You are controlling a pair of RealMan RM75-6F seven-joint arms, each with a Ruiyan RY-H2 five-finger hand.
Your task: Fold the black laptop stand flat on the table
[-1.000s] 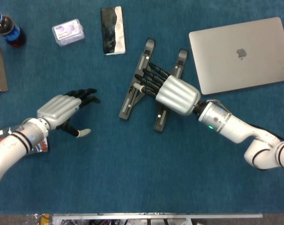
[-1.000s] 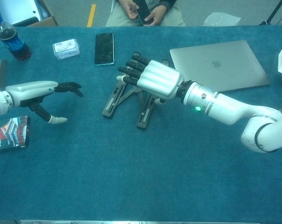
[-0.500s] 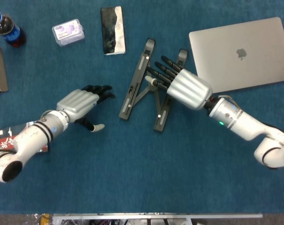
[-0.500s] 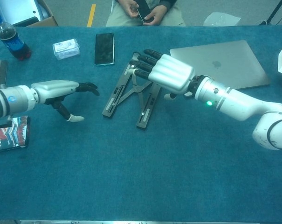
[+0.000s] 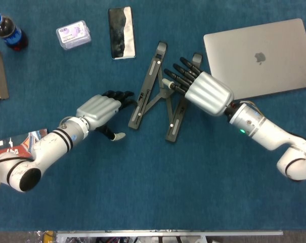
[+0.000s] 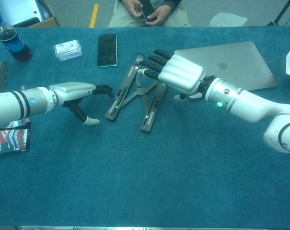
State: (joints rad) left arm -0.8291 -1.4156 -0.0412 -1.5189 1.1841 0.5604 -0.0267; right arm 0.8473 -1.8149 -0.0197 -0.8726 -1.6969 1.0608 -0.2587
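The black laptop stand (image 5: 160,93) lay near the middle of the blue table (image 5: 158,187), its two long rails splayed apart at the near end and joined by crossed struts, so it was not yet folded flat. Its long axis ran from near-left to far-right, the far tips pointing toward the phone (image 5: 121,32) and the closed silver laptop (image 5: 261,56). It looked like stiff, light metal with hinged links (likely to skate on the cloth if pushed from one side only), so the rails' outer edges seemed the places to press, one from each side. The right hand (image 5: 201,88) hovered over the right rail with fingers spread and holding nothing; whether the fingertips touched the rail could not be told. The left hand (image 5: 101,112) sat just beside the near end of the left rail, fingers loosely extended, thumb down, also empty. Farther left were a small plastic box (image 5: 73,34), a cola bottle (image 5: 7,30) and a printed packet (image 6: 9,136).
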